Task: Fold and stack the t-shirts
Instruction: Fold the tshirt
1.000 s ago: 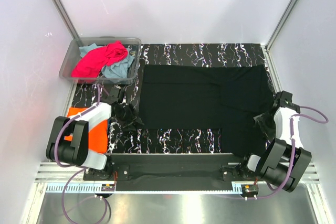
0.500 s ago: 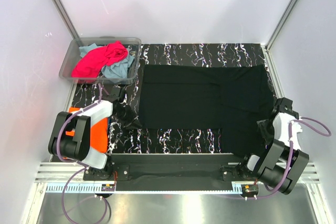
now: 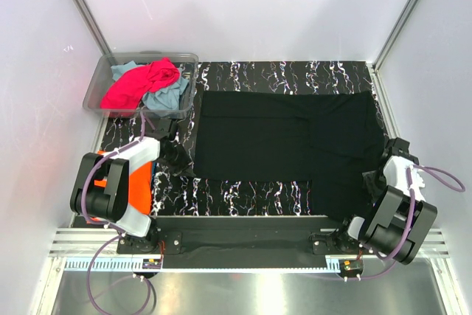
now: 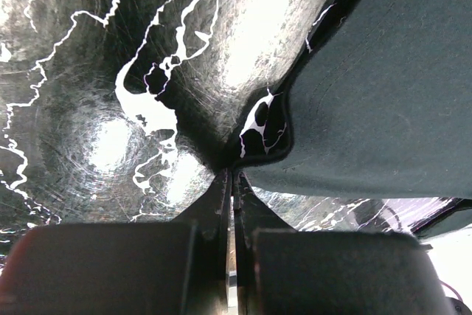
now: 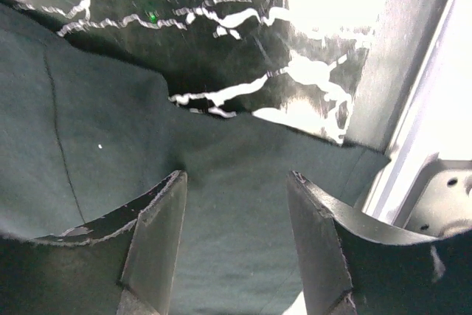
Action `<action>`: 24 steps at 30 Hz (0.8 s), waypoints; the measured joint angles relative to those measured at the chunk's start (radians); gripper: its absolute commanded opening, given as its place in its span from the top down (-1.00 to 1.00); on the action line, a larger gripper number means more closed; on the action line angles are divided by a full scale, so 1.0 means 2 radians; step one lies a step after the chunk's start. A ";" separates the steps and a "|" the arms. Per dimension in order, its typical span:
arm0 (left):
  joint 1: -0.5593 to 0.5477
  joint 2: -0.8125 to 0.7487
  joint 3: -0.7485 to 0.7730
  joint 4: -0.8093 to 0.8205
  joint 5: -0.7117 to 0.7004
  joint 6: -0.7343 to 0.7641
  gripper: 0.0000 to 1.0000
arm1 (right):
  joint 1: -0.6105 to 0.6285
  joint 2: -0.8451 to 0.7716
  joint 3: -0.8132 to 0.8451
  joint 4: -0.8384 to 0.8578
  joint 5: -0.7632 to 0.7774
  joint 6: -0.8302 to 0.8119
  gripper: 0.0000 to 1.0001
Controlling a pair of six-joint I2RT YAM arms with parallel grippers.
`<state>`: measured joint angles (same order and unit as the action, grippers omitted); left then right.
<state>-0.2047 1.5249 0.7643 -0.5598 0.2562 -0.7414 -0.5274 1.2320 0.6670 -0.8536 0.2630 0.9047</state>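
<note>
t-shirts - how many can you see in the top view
4: black t-shirt spread flat in the middle, orange t-shirt near left, pink t-shirt and teal t-shirt heaped in the clear bin far left. More may be hidden underneath.

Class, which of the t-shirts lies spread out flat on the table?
The black t-shirt. The pink and teal ones lie bunched in the bin, and the orange one shows only partly, at the near left.
</note>
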 measured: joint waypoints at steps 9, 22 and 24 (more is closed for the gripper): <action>0.000 -0.006 0.000 -0.009 -0.005 0.004 1.00 | -0.001 0.057 0.006 0.046 0.012 -0.017 -0.09; 0.000 -0.040 0.000 -0.012 -0.014 0.004 1.00 | -0.001 0.072 0.018 0.063 0.013 -0.030 0.95; 0.000 -0.049 0.000 -0.014 -0.015 0.005 1.00 | -0.001 0.066 0.018 0.057 0.013 -0.035 1.00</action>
<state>-0.2047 1.4273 0.7639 -0.5888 0.2264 -0.7319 -0.5301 1.3640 0.7033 -0.7391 0.2886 0.8356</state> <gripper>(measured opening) 0.012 0.036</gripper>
